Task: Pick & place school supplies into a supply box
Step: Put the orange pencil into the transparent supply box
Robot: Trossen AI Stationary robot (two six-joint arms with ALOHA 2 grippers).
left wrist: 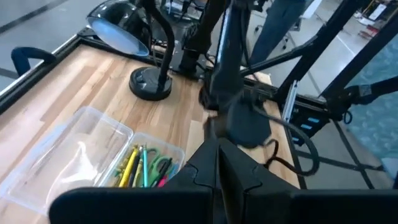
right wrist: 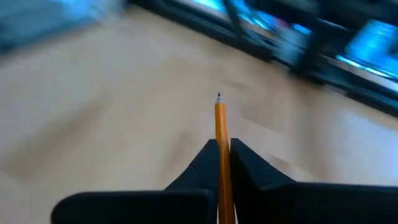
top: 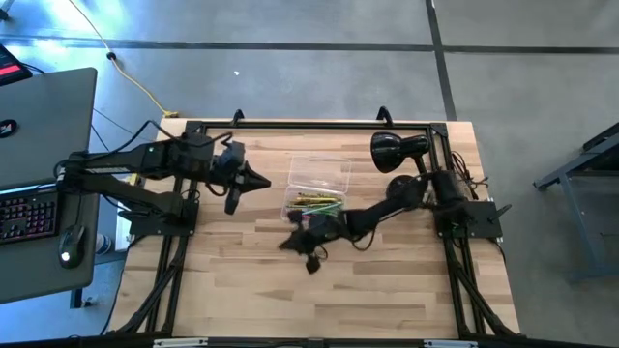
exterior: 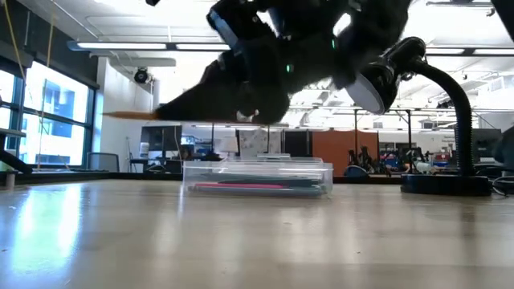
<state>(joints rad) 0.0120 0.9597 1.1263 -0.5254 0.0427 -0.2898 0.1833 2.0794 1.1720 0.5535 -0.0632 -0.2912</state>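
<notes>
My right gripper hovers above the table just near of the supply box, shut on an orange pencil. In the low view the pencil sticks out level, well above the tabletop. The clear box rests flat on the table; yellow, green and pink pens and green-handled scissors lie in its near half. My left gripper waits shut in the air left of the box, touching nothing. My right gripper pinches the orange pencil's shaft between its two fingers. The pencil lies along the fingers, and its pointed tip sticks out ahead of them. It is lifted clear of the table and roughly level, pointing toward the table's left.
A black desk lamp stands at the table's far right, its base behind and right of the box. A black frame runs along the table's edges. Bare wood spreads across the near half. A desk with a keyboard stands off to the left.
</notes>
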